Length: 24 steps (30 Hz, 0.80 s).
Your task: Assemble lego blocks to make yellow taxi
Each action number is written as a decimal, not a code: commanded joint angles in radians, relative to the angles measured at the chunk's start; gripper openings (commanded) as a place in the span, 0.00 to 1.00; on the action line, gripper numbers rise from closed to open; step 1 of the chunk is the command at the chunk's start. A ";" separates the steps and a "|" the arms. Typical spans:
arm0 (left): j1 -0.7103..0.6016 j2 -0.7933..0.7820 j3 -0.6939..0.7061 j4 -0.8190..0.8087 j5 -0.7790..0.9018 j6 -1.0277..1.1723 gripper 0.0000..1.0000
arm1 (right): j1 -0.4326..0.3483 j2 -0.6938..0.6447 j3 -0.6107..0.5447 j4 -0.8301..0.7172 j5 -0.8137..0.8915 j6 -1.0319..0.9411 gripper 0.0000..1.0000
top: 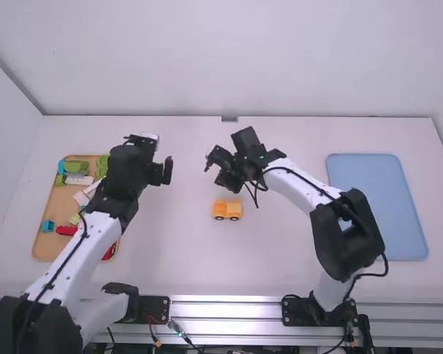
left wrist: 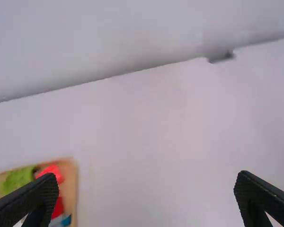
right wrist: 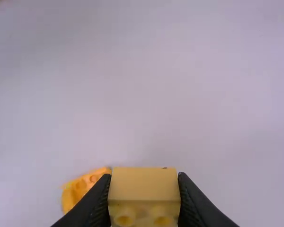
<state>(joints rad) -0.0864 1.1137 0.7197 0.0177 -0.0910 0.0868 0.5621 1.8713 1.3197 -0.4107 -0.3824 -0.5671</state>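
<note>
1. Right, your right hand [top: 220, 168] is closed on a yellow block [right wrist: 143, 185], one finger against each side of it; two round studs show on the block.
2. Near that hand, you have the small yellow-orange car [top: 227, 209] standing on the white table [top: 173, 247], around the middle. Two round wheels show along its near side. The held block is apart from it in your right wrist view.
3. Your left hand [top: 165, 172] is above the table between the tan tray and your right hand, its two fingers spread wide with nothing between them.
4. Farther out to the left, you have the tan tray [top: 47, 248], partly covered by your left arm. In it lie green blocks [top: 77, 167], a white block [top: 79, 179], a blue block [top: 48, 226] and a red block [top: 66, 231], among others.
5. Well apart, beyond your right arm on the right side of the table, you have a flat light-blue tray [top: 380, 214].
</note>
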 commanded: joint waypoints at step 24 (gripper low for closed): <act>0.455 -0.128 -0.175 0.041 0.155 -0.326 0.99 | 0.289 0.503 0.515 -0.405 0.227 -0.180 0.32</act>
<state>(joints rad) 0.3717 0.9718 0.5560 0.0486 0.0463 -0.2295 0.8474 2.3566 1.8030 -0.8124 -0.1722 -0.7609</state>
